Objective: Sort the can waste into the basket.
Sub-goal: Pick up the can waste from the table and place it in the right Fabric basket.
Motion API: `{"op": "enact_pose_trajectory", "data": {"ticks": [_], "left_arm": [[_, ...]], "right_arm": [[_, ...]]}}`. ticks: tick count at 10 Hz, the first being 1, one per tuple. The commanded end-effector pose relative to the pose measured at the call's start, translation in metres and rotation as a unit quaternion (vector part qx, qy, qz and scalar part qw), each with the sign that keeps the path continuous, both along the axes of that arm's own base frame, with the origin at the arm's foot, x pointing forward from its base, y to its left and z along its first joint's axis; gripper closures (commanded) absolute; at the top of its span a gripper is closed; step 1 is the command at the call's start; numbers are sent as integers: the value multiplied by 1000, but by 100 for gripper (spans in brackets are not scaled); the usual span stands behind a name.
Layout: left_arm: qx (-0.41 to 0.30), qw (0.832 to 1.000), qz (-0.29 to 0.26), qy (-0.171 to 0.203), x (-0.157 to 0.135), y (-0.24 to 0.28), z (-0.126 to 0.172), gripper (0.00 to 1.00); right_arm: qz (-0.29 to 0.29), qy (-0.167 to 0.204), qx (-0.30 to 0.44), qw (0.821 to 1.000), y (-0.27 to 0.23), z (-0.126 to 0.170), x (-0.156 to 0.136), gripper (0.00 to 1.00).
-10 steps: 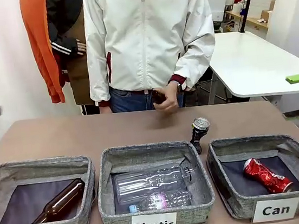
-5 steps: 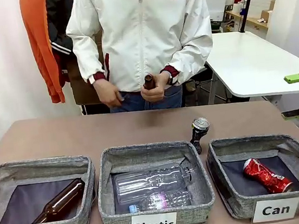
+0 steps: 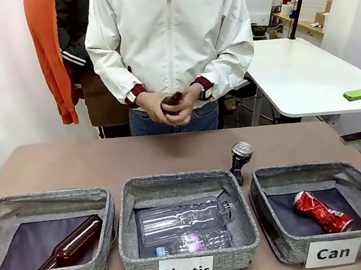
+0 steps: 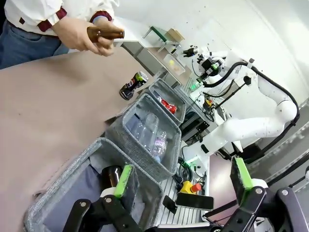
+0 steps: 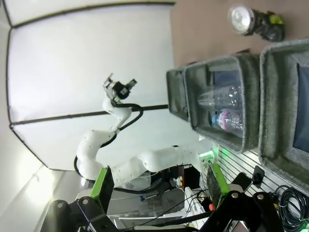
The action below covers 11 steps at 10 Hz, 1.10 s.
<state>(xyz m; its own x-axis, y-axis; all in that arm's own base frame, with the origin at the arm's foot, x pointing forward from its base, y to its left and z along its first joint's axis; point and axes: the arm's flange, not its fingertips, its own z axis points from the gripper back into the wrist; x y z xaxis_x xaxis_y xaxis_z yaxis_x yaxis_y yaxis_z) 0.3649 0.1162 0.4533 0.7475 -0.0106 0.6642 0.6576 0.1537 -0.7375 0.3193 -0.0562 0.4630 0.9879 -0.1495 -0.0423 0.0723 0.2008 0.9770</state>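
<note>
One brown worktop (image 3: 72, 165), person (image 3: 168, 37) in a white jacket standing at the far edge. Both hands (image 3: 157, 106) hold a small brown bottle (image 4: 108, 33) at waist height, off the worktop.

Three grey fabric bins sit in a row along the near edge: Bottle bin (image 3: 44, 201) at the near left corner, Plastic bin (image 3: 179, 178) in the middle, Can basket (image 3: 303, 170) at the near right corner.

Left claw (image 4: 182, 176): green pads spread wide, nothing held, above the Bottle bin. Right claw (image 5: 158, 182): jaws wide apart, empty, hanging off the right edge.

Brown glass bottle (image 3: 72, 242) lies slanted in the Bottle bin. Two clear plastic bottles (image 3: 181, 219) lie in the Plastic bin.

Red can (image 3: 322, 211), crushed, lies inside the Can basket on its dark lining. Dark can (image 3: 240, 160) with a silver top stands on the worktop, dented and leaning. It sits just beside the Plastic bin's far right corner, between that bin and the Can basket.
</note>
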Motion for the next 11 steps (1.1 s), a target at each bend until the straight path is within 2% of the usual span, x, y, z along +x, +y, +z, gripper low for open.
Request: {"op": "enact_pose_trajectory", "data": {"ticks": [1, 4, 5, 6, 8, 9, 10, 11], "left_arm": [[-1, 1000, 3, -1, -1, 0, 2, 0], [0, 1000, 0, 0, 0, 0, 0, 0], [2, 1000, 16, -6, -3, 5, 4, 0], [0, 1000, 0, 1, 0, 0, 0, 0], [1, 1000, 3, 0, 0, 2, -1, 0], [-2, 999, -9, 49, -5, 15, 4, 0], [-6, 993, -28, 117, -7, 30, 7, 0], [-3, 985, -31, 170, -17, 47, 9, 0]], "right_arm": [[5, -1, 0, 1000, -1, 1, -3, 0], [0, 0, 0, 1000, 0, 0, 0, 0], [44, -45, -78, 995, 13, 1, 27, 0], [137, -138, -144, 970, 29, -5, 57, 0], [187, -235, -215, 929, 43, -29, 96, 0], [213, -283, -207, 912, 51, -43, 114, 0], [221, -351, -182, 892, 58, -55, 130, 0], [202, -398, -202, 872, 58, -63, 143, 0]]}}
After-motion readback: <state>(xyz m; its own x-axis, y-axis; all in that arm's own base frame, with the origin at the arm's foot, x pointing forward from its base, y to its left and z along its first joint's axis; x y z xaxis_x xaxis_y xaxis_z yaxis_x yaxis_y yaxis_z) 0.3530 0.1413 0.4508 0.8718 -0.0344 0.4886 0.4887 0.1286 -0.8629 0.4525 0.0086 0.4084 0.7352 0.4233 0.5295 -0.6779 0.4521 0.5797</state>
